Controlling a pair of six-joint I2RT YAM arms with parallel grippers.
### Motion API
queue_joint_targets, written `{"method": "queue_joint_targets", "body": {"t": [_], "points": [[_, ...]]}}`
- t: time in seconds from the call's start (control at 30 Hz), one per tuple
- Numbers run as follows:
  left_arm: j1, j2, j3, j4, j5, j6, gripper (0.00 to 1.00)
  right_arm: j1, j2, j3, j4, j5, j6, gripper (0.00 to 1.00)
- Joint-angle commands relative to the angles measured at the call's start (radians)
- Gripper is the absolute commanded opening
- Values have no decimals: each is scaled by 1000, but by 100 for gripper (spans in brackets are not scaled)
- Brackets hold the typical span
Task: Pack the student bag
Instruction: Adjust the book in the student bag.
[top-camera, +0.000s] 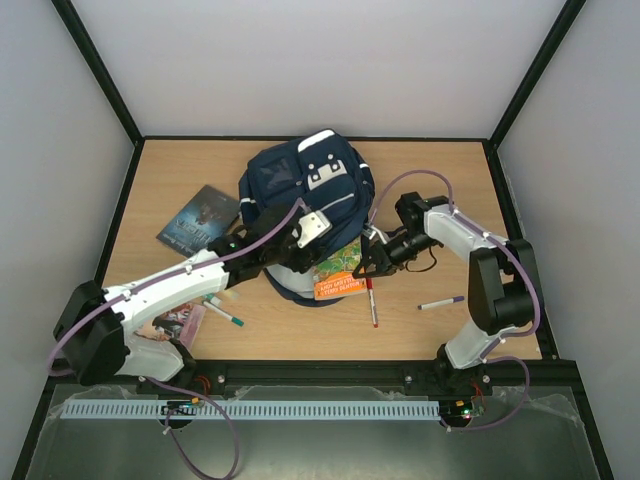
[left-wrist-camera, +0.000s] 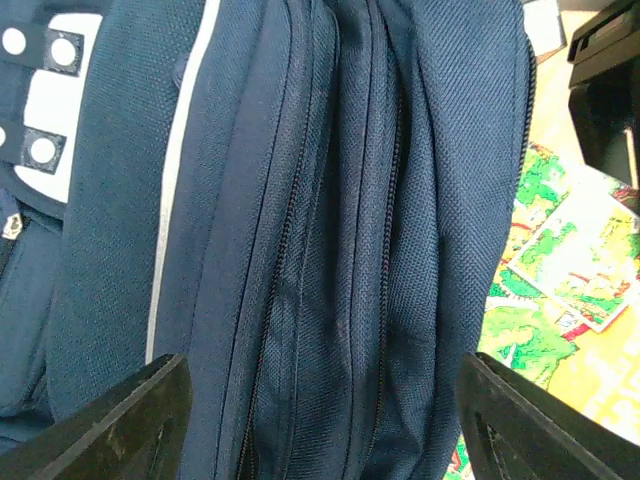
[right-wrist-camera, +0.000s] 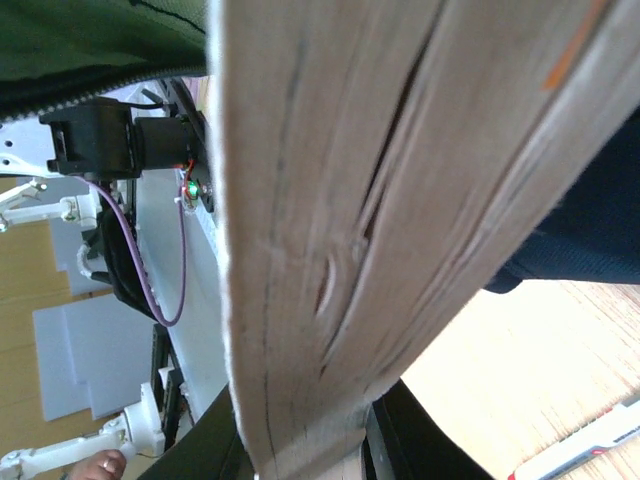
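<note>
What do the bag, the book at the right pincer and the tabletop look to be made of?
Student bag: woven synthetic fabric, likely nylon or polyester, matte navy; the weave grain shows up close. Book: paper, stacked page edges visible, colourful printed cover. Table: wood or wood-look laminate, smooth, pale grain.

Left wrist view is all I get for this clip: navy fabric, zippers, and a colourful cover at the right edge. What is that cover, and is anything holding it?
Observer: It's a colourful book at the student bag's near side. The right tool grips its edge.
Operator: Any other book out there?
Observer: Yes, a dark-covered book lies on the table left of the bag.
Operator: Pens?
Observer: A red-and-white pen lies just in front of the colourful book.
</note>
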Motion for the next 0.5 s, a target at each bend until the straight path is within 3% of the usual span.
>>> {"method": "queue_joint_targets", "body": {"t": [0.0, 0.1, 0.3, 0.47], "points": [[-2, 64, 0, -12, -18, 33, 73, -4, -28, -28, 72, -101, -47, 1], [-3, 107, 14, 11, -3, 50, 71, -5, -21, -40, 91, -121, -41, 1], [-8, 145, 7, 58, 101, 62, 77, -10, -7, -42, 105, -147, -35, 1], [-9, 167, -3, 107, 56, 49, 68, -11, -21, -54, 124, -145, -24, 1]]}}
